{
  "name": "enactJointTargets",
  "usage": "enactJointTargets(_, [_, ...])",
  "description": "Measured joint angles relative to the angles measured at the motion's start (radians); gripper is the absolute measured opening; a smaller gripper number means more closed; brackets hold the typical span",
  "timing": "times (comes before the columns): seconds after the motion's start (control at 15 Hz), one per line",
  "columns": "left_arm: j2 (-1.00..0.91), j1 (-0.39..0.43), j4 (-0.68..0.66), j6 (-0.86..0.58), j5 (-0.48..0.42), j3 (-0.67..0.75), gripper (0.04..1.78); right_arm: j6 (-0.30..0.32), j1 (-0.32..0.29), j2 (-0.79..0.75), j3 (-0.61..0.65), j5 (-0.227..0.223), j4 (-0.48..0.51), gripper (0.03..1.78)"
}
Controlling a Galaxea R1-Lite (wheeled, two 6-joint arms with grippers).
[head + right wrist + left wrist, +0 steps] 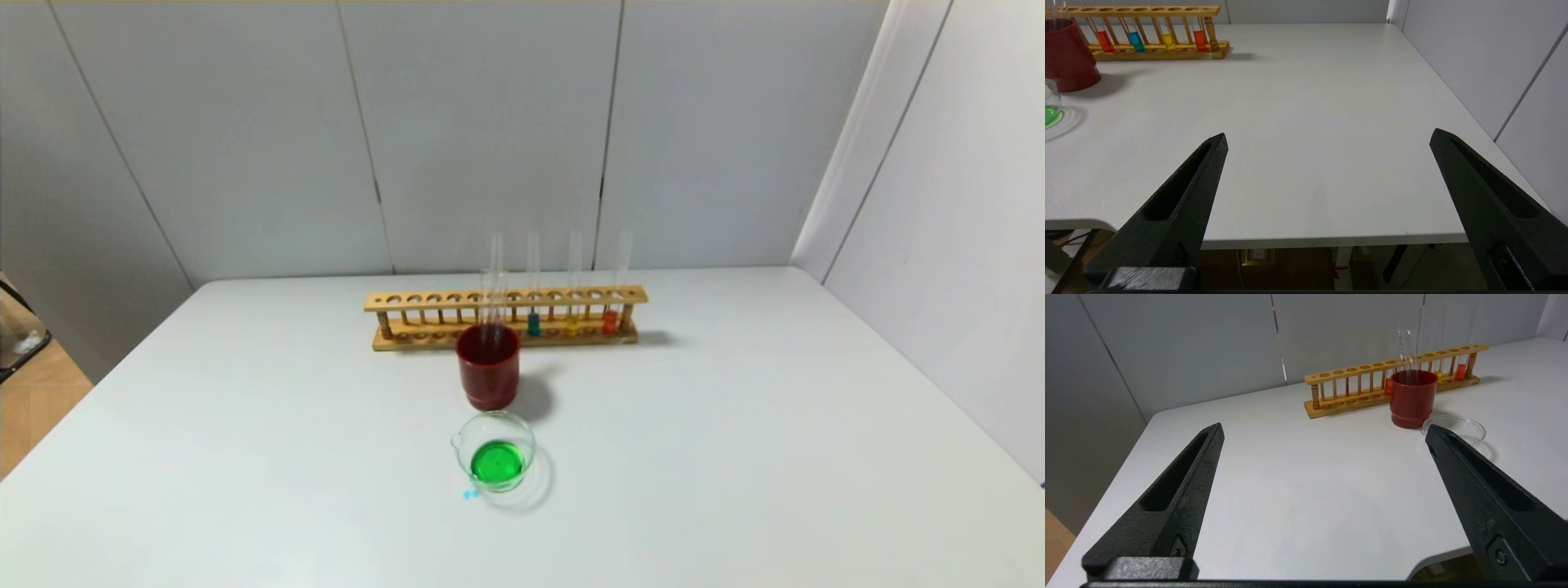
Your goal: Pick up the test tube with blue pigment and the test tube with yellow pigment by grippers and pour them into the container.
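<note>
- Wooden rack (506, 317) stands at the far middle of the white desk (735, 457); I take it as my reference.
- Test tube with blue pigment (533, 320) stands upright in the rack, in its right half; liquid sits at the tube's bottom.
- Test tube with yellow pigment (572, 323) stands upright in the rack, just right of the blue one. A tube with orange-red liquid (610, 320) follows near the rack's right end.
- Red cup (488, 365) stands just in front of the rack, near its middle; clear empty tubes rise from it.
- Container (495, 451) rests in front of the cup, farther from the rack, holding green liquid. A small blue spot (469, 494) lies on the desk beside its base.
- My left gripper (1323, 437) hovers at the near desk edge, well away from the rack, fingers spread wide, holding nothing.
- My right gripper (1327, 141) hovers over the near right desk edge, well away from the rack, fingers spread wide, holding nothing.
</note>
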Motion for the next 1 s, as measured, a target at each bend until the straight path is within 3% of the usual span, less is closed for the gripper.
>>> enactJointTargets(0.4, [-0.059,-0.001,-0.061,-0.006,0.030,0.147,1.74,0.000,0.000,0.000,0.000,0.000,0.000,1.74])
enactJointTargets(0.53, [-0.060,-0.001,-0.128,0.014,0.088,0.179,1.74,0.000,0.000,0.000,0.000,0.000,0.000,1.74])
enactJointTargets(0.8, [-0.062,-0.001,-0.070,0.017,0.193,0.189,1.74,0.000,0.001,0.000,0.000,0.000,0.000,1.74])
enactJointTargets(1.0, [-0.062,-0.001,-0.048,0.024,0.191,0.190,1.74,0.000,0.000,0.000,0.000,0.000,0.000,1.74])
